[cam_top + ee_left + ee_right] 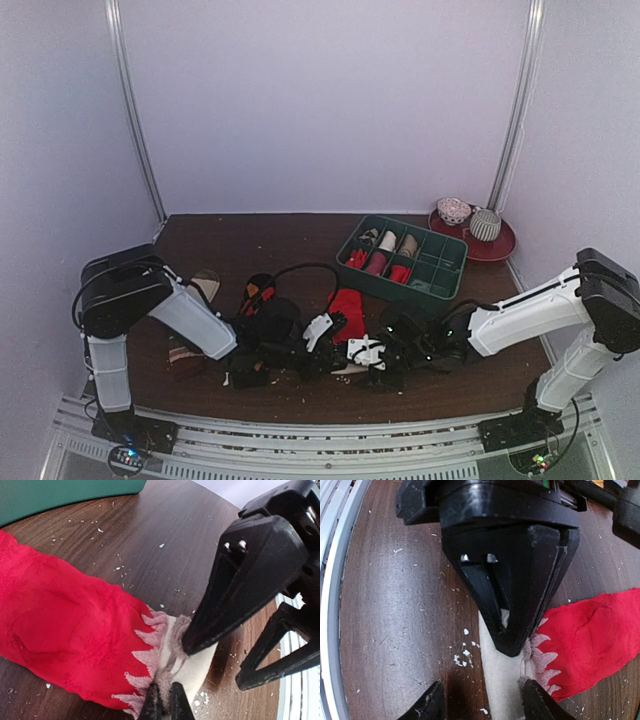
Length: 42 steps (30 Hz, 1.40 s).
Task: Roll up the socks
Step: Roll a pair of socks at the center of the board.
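Red sock (65,630), beige cuff (192,672) pinched in closed left gripper (162,705), likely anchoring the roll; right gripper (485,700) apart, astride that cuff

I have the red sock (348,308) lying flat and unrolled on the worktop (290,238), just in front of the green tray (440,268). Its toe points toward the tray. Its beige, zigzag-edged cuff (194,674) is nearest me, pinched in the left hand (162,704). The dark sock (257,292), flecked red and orange, lies well left of the tray.
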Each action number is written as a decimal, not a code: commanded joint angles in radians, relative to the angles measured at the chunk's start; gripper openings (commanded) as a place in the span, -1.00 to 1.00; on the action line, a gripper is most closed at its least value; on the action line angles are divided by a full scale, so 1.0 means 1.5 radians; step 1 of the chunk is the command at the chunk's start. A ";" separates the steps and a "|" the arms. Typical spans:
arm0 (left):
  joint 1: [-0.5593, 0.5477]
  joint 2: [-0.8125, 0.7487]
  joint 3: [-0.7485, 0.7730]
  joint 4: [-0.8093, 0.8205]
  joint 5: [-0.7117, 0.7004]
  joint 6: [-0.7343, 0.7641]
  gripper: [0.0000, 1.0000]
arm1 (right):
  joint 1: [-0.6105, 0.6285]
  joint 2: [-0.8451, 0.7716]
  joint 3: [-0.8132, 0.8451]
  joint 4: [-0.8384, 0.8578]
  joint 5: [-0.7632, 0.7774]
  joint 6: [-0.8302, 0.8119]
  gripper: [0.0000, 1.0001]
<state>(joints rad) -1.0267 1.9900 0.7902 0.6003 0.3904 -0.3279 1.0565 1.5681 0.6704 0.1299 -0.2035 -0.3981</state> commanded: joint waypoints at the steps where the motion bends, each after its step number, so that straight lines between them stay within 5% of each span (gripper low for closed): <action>1: 0.005 0.059 -0.042 -0.223 -0.012 0.013 -1.00 | 0.002 0.022 0.011 -0.005 0.056 -0.007 0.10; 5: 0.006 0.060 -0.041 -0.223 -0.006 0.015 -1.00 | 0.000 0.051 0.012 0.005 0.050 0.008 0.08; 14: 0.006 0.009 -0.065 -0.226 -0.037 0.031 -0.99 | -0.017 0.122 0.032 -0.011 0.024 0.139 -0.64; 17: 0.006 -0.052 -0.082 -0.228 -0.083 0.054 -0.63 | -0.025 0.122 0.032 -0.026 -0.052 0.191 -0.76; 24: 0.006 -0.255 -0.133 -0.223 -0.185 0.106 -0.17 | -0.055 0.161 0.044 -0.025 -0.336 0.297 -0.77; 29: 0.005 -0.349 -0.224 -0.091 -0.125 0.144 -0.03 | -0.092 0.236 0.063 -0.008 -0.464 0.399 -0.77; 34: -0.019 -0.346 -0.280 0.061 -0.069 0.186 -0.01 | -0.136 0.297 0.084 0.024 -0.550 0.514 -0.77; 42: -0.055 -0.256 -0.258 0.183 -0.065 0.228 0.02 | -0.154 0.356 0.170 -0.124 -0.587 0.467 -0.78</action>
<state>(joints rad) -1.0863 1.5639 0.3763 0.6975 0.2768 -0.0513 0.8192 2.0178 0.9203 0.1898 -1.1103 0.3035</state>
